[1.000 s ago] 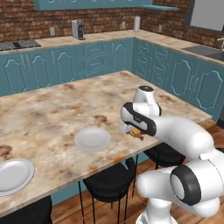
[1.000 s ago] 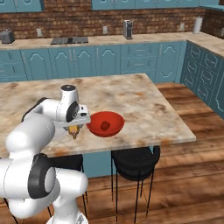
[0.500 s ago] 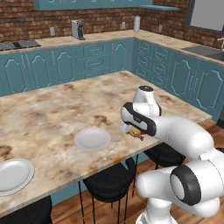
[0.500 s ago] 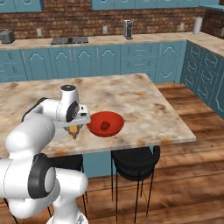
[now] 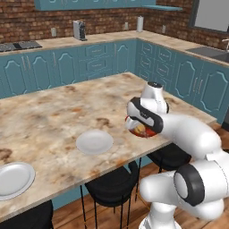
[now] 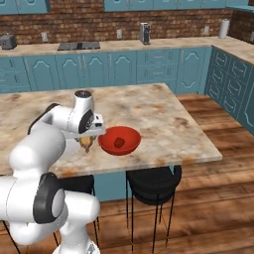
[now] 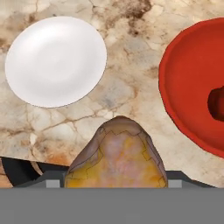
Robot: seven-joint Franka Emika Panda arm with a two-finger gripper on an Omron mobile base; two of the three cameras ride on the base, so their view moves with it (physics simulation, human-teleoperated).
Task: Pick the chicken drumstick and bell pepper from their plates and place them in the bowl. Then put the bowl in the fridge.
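The bell pepper [image 6: 119, 142] lies in the bowl [image 6: 130, 134], the chicken drumstick [image 6: 88, 143] just beside its rim.

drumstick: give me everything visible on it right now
The chicken drumstick is a golden-brown, mottled roasted lump, glossy, with darker edges. It is clamped in the gripper, off the counter, just beside the red bowl's rim and not yet over it. Its bone end cannot be made out.
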